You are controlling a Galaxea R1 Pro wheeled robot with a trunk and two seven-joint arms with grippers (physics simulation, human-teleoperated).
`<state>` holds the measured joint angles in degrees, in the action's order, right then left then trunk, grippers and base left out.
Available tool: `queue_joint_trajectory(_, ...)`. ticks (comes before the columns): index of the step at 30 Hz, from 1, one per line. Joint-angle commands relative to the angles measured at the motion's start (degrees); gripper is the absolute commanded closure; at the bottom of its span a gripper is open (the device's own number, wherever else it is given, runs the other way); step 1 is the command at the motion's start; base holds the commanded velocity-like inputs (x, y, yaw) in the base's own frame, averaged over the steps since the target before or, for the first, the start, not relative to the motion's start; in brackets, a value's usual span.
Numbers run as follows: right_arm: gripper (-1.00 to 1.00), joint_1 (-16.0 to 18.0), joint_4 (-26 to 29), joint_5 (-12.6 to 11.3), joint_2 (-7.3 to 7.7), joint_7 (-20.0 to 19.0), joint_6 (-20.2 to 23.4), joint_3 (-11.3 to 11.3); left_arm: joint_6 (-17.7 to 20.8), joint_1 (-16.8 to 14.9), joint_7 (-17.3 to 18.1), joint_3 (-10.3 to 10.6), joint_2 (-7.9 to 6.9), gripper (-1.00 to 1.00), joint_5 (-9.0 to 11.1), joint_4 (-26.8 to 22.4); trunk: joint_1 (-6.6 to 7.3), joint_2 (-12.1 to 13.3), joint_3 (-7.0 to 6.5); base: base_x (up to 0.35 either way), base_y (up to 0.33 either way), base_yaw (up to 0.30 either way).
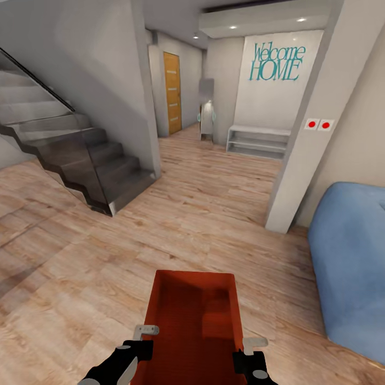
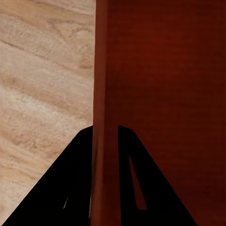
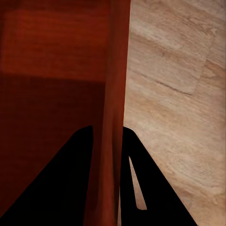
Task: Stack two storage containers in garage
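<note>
Wood plank floor [image 1: 214, 214] under storage container [image 1: 195, 315], side walls pinched between both grippers' fingers [image 2: 128, 155].

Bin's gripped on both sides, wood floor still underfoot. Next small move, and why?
Probably roll the base forward toward the orange-wood door. Both the left gripper and the right gripper pinch a wall of the storage container, held above the wood plank floor. The path looks open between the staircase and the white pillar.
</note>
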<state>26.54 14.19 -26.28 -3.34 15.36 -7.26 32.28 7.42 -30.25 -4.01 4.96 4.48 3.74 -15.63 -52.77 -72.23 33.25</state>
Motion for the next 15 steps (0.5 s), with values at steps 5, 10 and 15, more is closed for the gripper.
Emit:
queue_joint_trajectory(5,1.0,0.1,0.1,0.6,1.05,0.3,-0.4,-1.0,0.4,0.0,-0.7,0.2,-0.09,1.0,0.3,0.1,-0.03,0.0,0.05,0.323,0.0,0.0)
queue_joint_trajectory(10,1.0,0.1,0.1,0.6,1.05,0.3,-0.5,-1.0,0.4,0.0,-0.7,0.2,-0.09,1.0,0.3,0.1,-0.03,0.0,0.05,0.323,0.0,0.0)
queue_joint_trajectory(15,1.0,0.1,0.1,0.6,1.03,0.3,-0.4,-1.0,0.4,0.0,-0.7,0.2,-0.09,1.0,0.3,0.0,-0.03,0.0,0.05,0.323,0.0,0.0)
